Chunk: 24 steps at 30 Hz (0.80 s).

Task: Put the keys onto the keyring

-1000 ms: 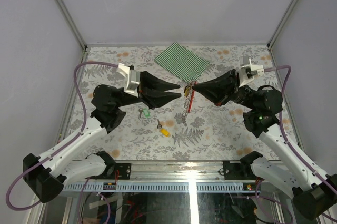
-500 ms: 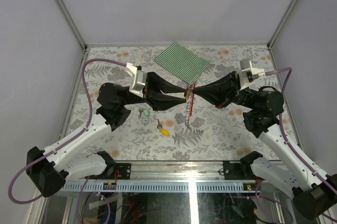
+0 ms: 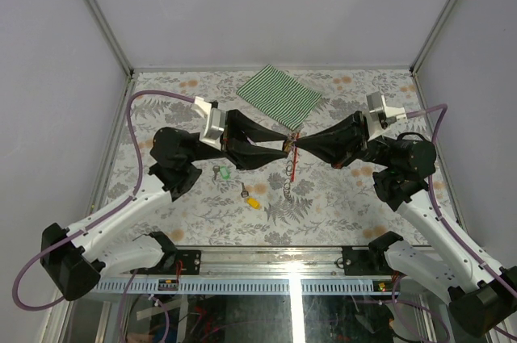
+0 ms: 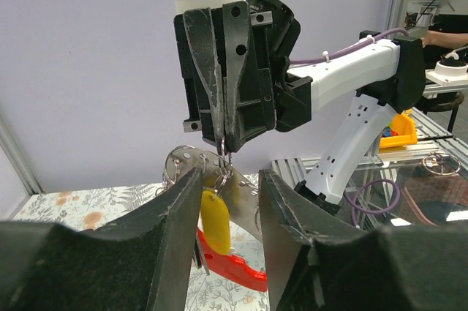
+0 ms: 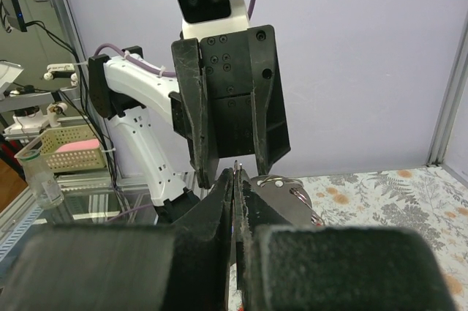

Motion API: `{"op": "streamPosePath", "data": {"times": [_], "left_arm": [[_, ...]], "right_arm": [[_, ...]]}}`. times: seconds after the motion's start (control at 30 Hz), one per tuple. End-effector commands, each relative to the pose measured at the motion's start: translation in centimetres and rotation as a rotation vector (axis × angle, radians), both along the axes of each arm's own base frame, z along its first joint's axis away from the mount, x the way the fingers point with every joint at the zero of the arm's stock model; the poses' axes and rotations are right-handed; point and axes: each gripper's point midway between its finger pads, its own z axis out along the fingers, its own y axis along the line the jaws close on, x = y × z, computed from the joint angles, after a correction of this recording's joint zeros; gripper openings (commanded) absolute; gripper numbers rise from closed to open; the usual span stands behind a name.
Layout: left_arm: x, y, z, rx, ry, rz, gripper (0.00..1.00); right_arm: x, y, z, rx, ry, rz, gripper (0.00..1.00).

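**Change vs. earlier frames (top view).** Since 1 s ago the L arm has advanced toward centre. Its end effector (image 3: 280,146) now sits tip-to-tip w/ the R end effector (image 3: 299,144). Vs. 0.5 s ago there is no visible shift. On the near side, the loose yellow key (image 3: 253,202) and the green key (image 3: 223,172) lie on the worktop (image 3: 339,198) in the same spots, apart from the keyring (image 3: 292,162). The keyring hangs below the meeting point. At the far side the striped cloth (image 3: 279,93) is unmoved.

**View-specific info.**
- Top view: the L jaws are visibly apart, the R jaws shut.
- L wrist view:
  - The L fingers (image 4: 175,216) stand apart, i.e. released.
  - A hung yellow key (image 4: 214,214) dangles between them. Contact w/ either finger cannot be told.
  - The red strap (image 4: 230,267) shows just below it.
  - Beyond, the R end effector is clenched on a thin metal loop at the keyring's top. The hung key also shows in the top view.
- R wrist view:
  - The R fingers (image 5: 219,216) are pressed together.
  - A silver ring (image 5: 272,178) sits just beside the tips.
  - Opposite, the L end effector faces in w/ jaws apart.
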Motion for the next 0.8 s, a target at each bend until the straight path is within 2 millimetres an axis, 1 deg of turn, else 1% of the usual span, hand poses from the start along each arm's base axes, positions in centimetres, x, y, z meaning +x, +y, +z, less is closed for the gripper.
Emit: {"op": "streamPosePath", "data": {"times": [0.0,0.13,0.23,0.53,0.63,0.7,0.77], "left_arm": [[-0.24,-0.19,1.82,-0.046,-0.064,-0.001,0.38],[-0.18,-0.39,1.76,-0.043,-0.066,-0.005,0.38],[-0.22,-0.48,1.65,-0.039,-0.067,-0.009,0.36],[-0.4,-0.71,1.61,-0.034,-0.071,-0.023,0.22],[-0.56,-0.77,1.54,-0.03,-0.073,-0.032,0.15],[-0.7,-0.78,1.44,-0.021,-0.073,-0.039,0.06],[-0.9,-0.82,1.16,0.002,-0.074,-0.051,0.0]], "right_arm": [[-1.27,-0.49,1.98,0.043,-0.099,0.017,0.0],[-1.32,-0.46,1.95,0.04,-0.1,0.022,0.0],[-1.28,-0.43,1.86,0.039,-0.096,0.023,0.0],[-1.15,-0.38,1.76,0.037,-0.094,0.023,0.0],[-1.14,-0.36,1.73,0.037,-0.093,0.022,0.0],[-1.16,-0.41,1.76,0.037,-0.094,0.018,0.0],[-1.03,-0.42,1.61,0.029,-0.09,0.008,0.0]]}}
